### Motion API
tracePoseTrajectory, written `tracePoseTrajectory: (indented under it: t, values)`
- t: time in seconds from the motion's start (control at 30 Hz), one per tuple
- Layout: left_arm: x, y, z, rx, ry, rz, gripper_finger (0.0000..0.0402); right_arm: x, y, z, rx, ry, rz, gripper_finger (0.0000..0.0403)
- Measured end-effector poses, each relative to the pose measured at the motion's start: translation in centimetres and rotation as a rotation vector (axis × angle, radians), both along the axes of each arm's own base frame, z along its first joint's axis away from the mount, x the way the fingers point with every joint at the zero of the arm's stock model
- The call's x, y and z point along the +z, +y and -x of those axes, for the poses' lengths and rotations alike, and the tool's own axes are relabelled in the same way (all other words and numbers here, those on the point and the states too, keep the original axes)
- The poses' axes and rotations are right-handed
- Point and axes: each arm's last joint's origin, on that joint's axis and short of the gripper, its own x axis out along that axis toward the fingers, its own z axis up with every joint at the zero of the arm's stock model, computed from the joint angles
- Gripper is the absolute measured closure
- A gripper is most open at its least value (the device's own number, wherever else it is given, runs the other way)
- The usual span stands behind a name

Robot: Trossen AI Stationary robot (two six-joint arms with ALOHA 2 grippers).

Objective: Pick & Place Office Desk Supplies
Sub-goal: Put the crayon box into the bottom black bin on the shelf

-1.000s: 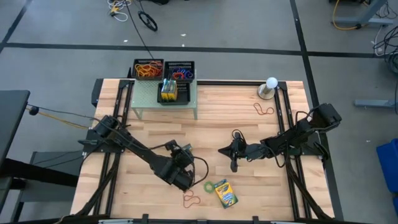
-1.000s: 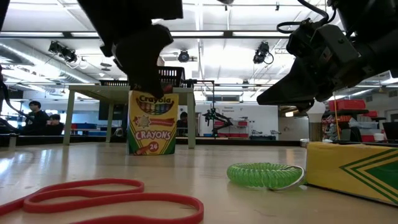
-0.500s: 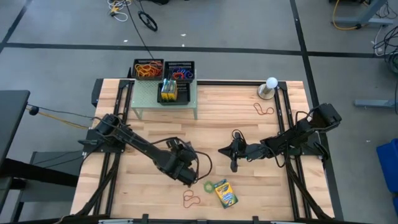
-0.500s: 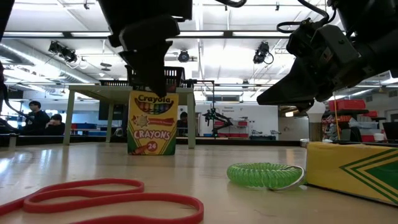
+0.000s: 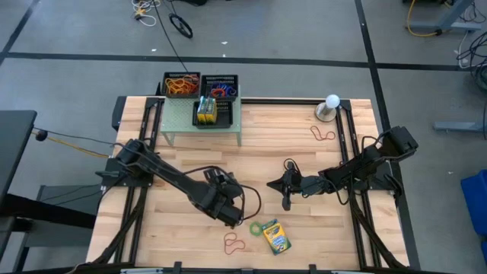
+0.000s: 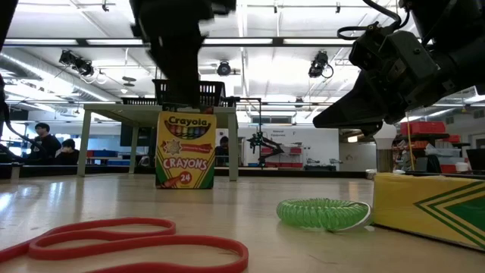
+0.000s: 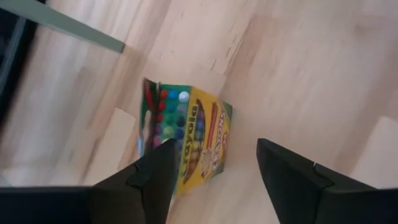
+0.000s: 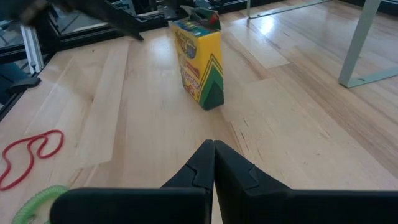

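Both arms were dark, nearly black, built of slim tubular links joined by bulkier blocky housings. The left arm (image 5: 163,181) carried a black cable that looped loosely beside its wrist, and a thin yellowish cable trailed from its base. The right arm (image 5: 358,171) ended at a boxy dark shoulder housing. The left gripper (image 7: 214,180) had two flat, matte black fingers with angular, bevelled faces. The right gripper (image 8: 214,163) showed two similar dark fingers with chamfered tips, mounted on a broad black bar.
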Motion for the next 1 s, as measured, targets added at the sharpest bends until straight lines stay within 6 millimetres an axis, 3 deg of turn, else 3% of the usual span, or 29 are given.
tracePoseTrajectory:
  t: [0.17,0.37,0.7,1.0]
  values:
    - [3.7,0.4,-0.3,-0.026,0.069,0.059,0.0160,0.0,0.0,0.0,0.000,0.000,0.000,0.0391]
    - [5.3,3.4,-1.4,-0.024,0.183,0.230,0.0138,0.0,0.0,0.0,0.000,0.000,0.000,0.0391]
    - [4.0,8.2,-2.7,-0.043,0.266,0.238,0.0122,0.0,0.0,0.0,0.006,0.001,0.001,0.0391]
    - [0.8,8.2,-2.9,-0.144,0.286,0.291,0.0130,0.0,0.0,0.0,0.014,0.003,0.008,0.0391]
